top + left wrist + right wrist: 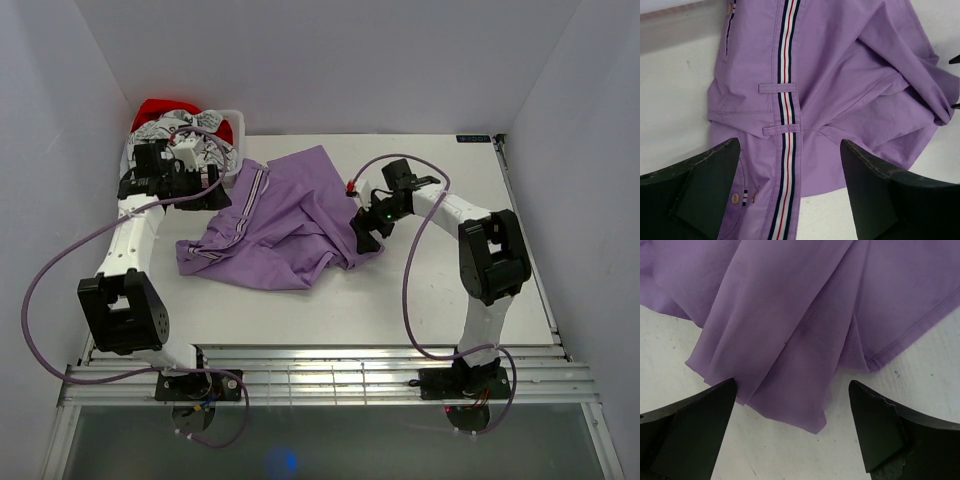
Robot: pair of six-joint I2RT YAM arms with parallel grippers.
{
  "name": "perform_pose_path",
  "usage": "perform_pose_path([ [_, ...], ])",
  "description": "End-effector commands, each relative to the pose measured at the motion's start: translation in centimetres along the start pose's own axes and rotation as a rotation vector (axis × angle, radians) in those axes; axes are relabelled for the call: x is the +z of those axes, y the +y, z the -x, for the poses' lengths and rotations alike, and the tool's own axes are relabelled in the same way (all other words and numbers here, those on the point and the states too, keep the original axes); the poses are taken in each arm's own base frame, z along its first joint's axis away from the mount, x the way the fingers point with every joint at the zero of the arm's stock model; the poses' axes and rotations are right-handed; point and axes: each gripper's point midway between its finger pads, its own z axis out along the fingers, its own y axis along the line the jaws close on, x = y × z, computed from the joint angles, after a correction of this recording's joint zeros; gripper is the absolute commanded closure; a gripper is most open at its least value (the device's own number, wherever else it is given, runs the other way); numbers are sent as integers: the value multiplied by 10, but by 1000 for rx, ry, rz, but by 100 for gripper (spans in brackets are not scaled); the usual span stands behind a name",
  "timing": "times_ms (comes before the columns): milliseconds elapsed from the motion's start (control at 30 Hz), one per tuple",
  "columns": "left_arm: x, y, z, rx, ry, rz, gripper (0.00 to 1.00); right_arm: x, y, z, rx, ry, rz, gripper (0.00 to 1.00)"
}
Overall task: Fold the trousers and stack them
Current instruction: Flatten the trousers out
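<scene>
The lilac trousers (290, 225) lie crumpled in the middle of the white table, their striped band (250, 200) running along the left side. My left gripper (222, 185) hovers at the trousers' left edge. In the left wrist view it (790, 145) is open, the striped band (786, 105) and a belt loop lying below between its fingers (705, 190). My right gripper (364, 232) is at the right end of the trousers. In the right wrist view it (792, 385) is open over a folded corner of the cloth (790, 320), holding nothing.
A heap of red and white patterned cloth (185, 125) sits in the back left corner behind my left arm. White walls close in the table on three sides. Bare table (440, 300) shows to the right and front of the trousers.
</scene>
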Motion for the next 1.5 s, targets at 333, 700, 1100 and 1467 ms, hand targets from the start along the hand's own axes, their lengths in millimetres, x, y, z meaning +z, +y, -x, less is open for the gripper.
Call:
perform_pose_path([
  [333,71,-23,24,312,-48,-31,10,32,-1,-19,62,81,27,65],
  [700,160,-19,47,386,-94,193,11,16,30,-28,81,71,86,92],
  [1100,216,-30,75,474,-129,293,43,4,51,-40,140,76,113,92],
  [1467,223,-145,141,525,-257,-124,100,-53,-26,-97,516,17,-89,92],
])
